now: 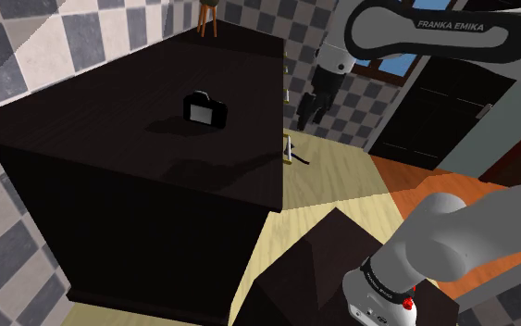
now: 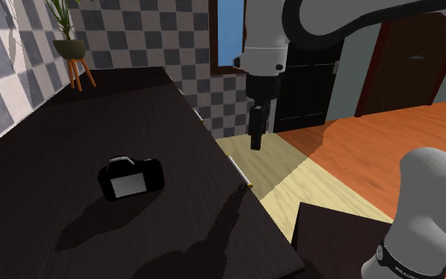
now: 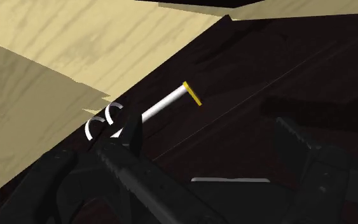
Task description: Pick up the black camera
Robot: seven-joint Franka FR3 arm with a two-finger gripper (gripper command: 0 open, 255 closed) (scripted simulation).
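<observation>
The black camera stands upright on the dark countertop, its pale screen facing the cameras. My gripper hangs pointing down in the air beyond the counter's edge, to the shoulder view's right of the camera and well apart from it. In the wrist view the gripper is open, its toothed fingers standing apart with nothing between them. Below them lies the counter's dark front with a white bar handle.
A potted plant on a wooden stool stands at the counter's far end. Small handles stick out of the counter's side. Pale wood floor lies beside it, a dark door behind, and my stand nearby.
</observation>
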